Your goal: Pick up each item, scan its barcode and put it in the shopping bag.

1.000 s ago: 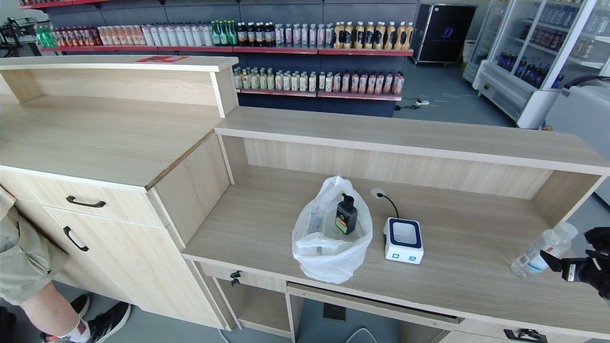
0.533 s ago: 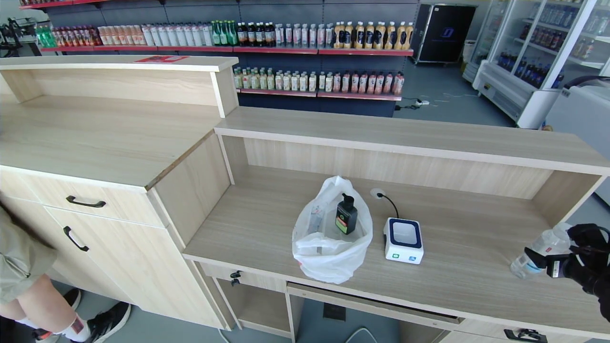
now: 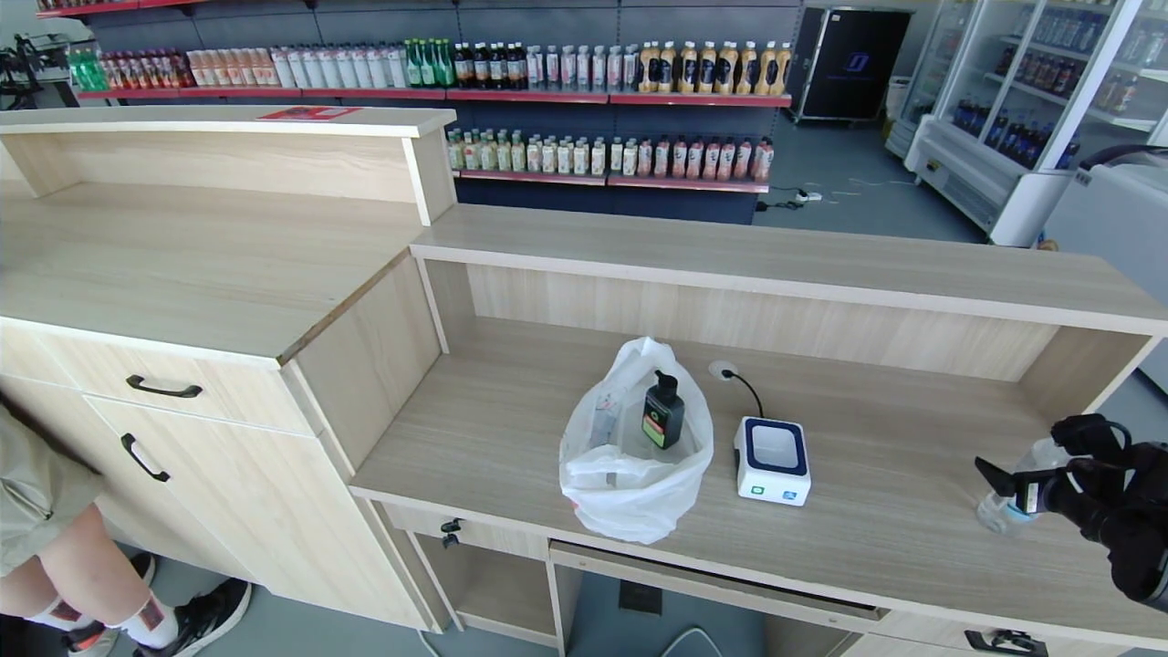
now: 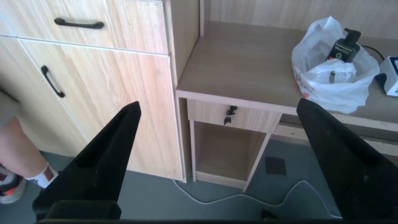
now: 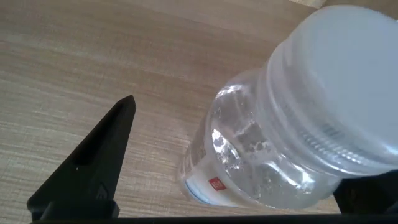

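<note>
1. Water bottle, clear with a pale cap, stands at the far right end of the table. It is well apart from the scanner and the shopping bag.
2. At the bottle, the right gripper has its jaws apart, one on either side of the body near the cap. Neither looks to be touching the plastic.
3. The step in hand, by my reading, is closing on the bottle. Centre it first, so both jaws meet it together; otherwise a smooth round body may tip over.
4. Grip the body below the shoulder, not the cap, and squeeze lightly, since the thin wall will probably dent.
5. Keep the label uncovered, because it likely carries the barcode and must be turned down toward the scanner's upward-facing window.
6. High near the cupboard, the left gripper hangs with its jaws wide apart, holding nothing.
7. A black pump bottle stands in the open bag, so the free side is the better place to lower into.
</note>
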`<state>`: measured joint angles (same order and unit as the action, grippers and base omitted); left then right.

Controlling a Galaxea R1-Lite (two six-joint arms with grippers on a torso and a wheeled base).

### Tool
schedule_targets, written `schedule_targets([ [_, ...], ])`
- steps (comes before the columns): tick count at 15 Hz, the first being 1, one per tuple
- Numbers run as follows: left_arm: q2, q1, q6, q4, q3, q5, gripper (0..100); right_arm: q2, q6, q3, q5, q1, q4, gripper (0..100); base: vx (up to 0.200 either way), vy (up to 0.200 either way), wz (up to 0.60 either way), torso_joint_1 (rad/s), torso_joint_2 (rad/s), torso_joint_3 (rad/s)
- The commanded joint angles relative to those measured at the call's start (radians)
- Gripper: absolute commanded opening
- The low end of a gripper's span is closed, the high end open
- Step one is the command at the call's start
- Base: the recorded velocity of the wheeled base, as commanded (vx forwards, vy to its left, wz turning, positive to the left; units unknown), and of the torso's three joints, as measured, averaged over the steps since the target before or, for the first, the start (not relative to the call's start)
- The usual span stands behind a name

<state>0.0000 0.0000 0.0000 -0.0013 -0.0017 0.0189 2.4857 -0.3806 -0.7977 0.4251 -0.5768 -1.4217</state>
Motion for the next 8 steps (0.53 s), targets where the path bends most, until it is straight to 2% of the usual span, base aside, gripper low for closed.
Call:
schedule_targets([
  [1,0.0,0.0,0.0,0.0,0.0,-0.001,100,0.022,-0.001,-0.008,0.0,0.015,0.0,100,0.0,0.0,0.0,0.0,0.0,0.0],
  [4,0.0,0.0,0.0,0.0,0.0,-0.001,100,0.047,-0.007,-0.009,-0.003,0.037,-0.002,100,0.0,0.0,0.0,0.0,0.0,0.0],
  [5,0.0,0.0,0.0,0.0,0.0,-0.001,100,0.048,-0.007,-0.011,-0.003,0.038,-0.002,0,0.0,0.0,0.0,0.0,0.0,0.0],
  [8,0.0,0.0,0.0,0.0,0.0,-0.001,100,0.053,-0.003,-0.051,-0.005,0.046,-0.002,0,0.0,0.0,0.0,0.0,0.0,0.0],
])
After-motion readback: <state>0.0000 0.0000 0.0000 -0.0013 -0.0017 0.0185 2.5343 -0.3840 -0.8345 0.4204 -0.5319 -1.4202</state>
